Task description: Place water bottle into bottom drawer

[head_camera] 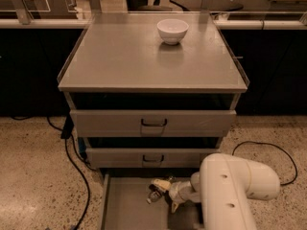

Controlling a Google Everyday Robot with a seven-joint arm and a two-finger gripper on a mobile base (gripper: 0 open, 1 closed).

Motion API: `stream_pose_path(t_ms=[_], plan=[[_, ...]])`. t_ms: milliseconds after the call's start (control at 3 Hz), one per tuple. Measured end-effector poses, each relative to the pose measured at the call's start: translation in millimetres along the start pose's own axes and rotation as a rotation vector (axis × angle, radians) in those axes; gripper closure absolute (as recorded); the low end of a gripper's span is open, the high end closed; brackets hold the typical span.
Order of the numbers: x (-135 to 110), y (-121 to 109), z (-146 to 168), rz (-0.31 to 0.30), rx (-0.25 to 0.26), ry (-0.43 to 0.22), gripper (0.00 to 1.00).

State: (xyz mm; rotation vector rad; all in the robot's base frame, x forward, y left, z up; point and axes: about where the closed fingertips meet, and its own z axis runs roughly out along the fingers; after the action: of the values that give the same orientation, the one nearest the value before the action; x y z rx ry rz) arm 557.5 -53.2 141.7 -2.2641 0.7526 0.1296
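- Grey three-drawer cabinet (153,61) is filling the centre of the view. The two upper drawers (153,123) are sitting slightly proud of the frame, dark handles facing the camera.
- White robot arm (235,186) is occupying the lower right, with its wrist pointing left over the open tray.
- Bottom drawer (124,205) is standing pulled out. A bare grey floor is showing on its left half, with a low wall along the left edge.
- White bowl (172,30) is sitting at the back of the cabinet top, well apart from the work.
- Gripper (163,188) is hanging just above the drawer floor, near its middle and close under the middle drawer front.
- Water bottle (153,195) is showing as a small clear crinkled shape at the gripper's tip, inside the drawer outline. The gripper is open and has already let go; whether the bottle is touching the floor cannot be told from this view.

Judgement: the placing step is nearing its end.

To do it well:
- Bring the bottle low onto the flat floor before release, so that it is not dropping and rolling.
- Keep it off the side walls.
- Draw the wrist out along the drawer's open front, taking care not to be catching the middle drawer overhead.
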Motion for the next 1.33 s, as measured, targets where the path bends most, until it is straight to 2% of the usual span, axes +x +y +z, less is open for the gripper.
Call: stream_pose_path(t_ms=[333, 667, 1000, 1333], plan=[[-23, -10, -48, -0.064, 0.043, 0.077, 0.0], [-42, -16, -71, -0.104, 0.048, 0.101, 0.0], [-56, -12, -100, -0.098, 0.047, 0.163, 0.0], [-83, 2, -122, -0.087, 0.06, 0.247, 0.0]])
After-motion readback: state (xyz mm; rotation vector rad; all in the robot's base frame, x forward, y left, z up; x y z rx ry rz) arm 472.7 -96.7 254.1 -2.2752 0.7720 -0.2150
